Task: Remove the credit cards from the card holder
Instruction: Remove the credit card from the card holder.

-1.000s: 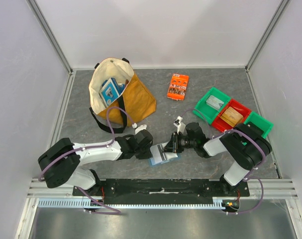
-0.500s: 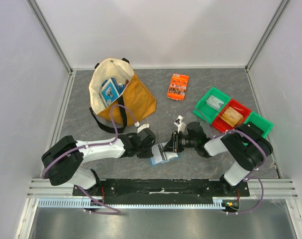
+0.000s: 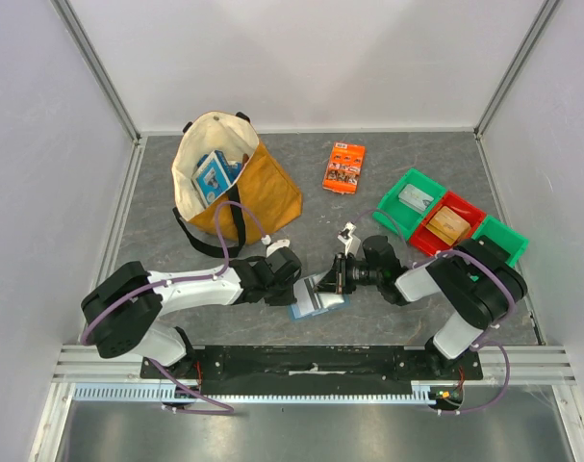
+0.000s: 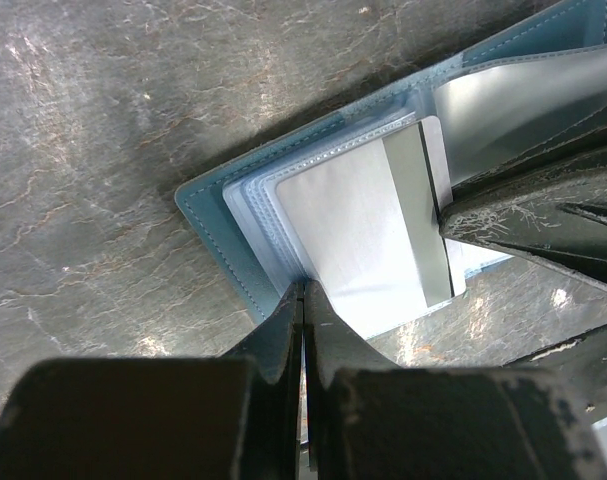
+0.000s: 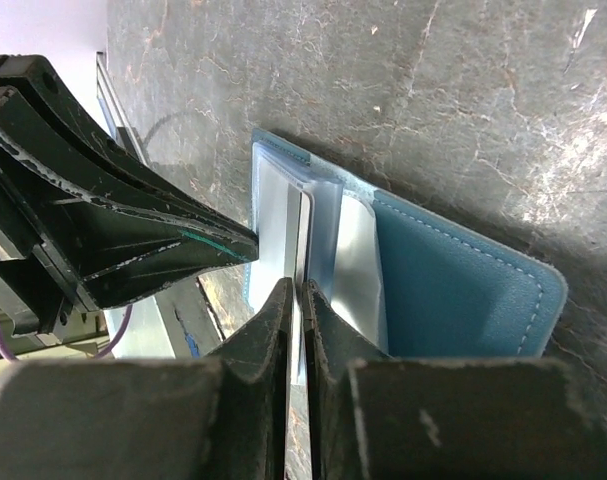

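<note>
Card [image 4: 363, 235] of thin pale-grey plastic with darker stripe, among clear pockets of flat light-blue bifold holder [image 4: 208, 215] open at near middle of dark stone surface [image 4: 83, 150], likely light, stiff, slick, best taken by striped edge, pinched in right gripper [image 5: 295, 300], with left gripper [image 4: 303, 300] pressed shut on holder's pocket leaves opposite.

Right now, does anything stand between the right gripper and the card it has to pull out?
Nothing visible does. The right gripper is shut on the card's edge; the left gripper clamps the card holder.
</note>
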Available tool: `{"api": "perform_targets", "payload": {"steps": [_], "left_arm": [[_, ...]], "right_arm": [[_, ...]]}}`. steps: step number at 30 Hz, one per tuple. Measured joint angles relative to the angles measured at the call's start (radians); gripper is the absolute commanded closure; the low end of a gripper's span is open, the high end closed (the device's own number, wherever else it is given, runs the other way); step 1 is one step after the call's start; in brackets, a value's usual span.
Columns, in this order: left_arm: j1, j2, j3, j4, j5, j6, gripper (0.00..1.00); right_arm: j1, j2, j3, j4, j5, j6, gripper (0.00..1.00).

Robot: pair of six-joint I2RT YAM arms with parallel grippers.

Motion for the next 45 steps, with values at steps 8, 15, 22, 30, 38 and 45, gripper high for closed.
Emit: {"api": "perform_targets", "payload": {"steps": [8,15,22,30,38,45], "left_arm": [[0.0,0.002,0.002,0.0,0.003,0.008,0.98],[0.0,0.006,0.002,0.018,0.006,0.01,0.98],[0.002,-0.013,-0.016,0.032,0.005,0.009,0.81],[0.002,-0.103,-0.042,0.06,0.009,0.01,0.74],[0.002,-0.01,0.016,0.1,0.031,0.021,0.94],[0.002,0.044,0.016,0.116,0.065,0.021,0.98]], "right_arm": [[-0.023,0.041,-0.009,0.064,-0.03,0.026,1.0],[-0.126,0.035,-0.035,0.048,-0.081,0.006,1.0],[-0.14,0.002,-0.033,-0.023,-0.082,-0.045,1.0],[-0.14,0.002,-0.033,-0.033,-0.083,-0.048,0.99],[-0.141,0.01,-0.033,-0.032,-0.093,-0.048,0.81],[-0.141,0.021,-0.032,-0.028,-0.115,-0.048,0.76]]}}
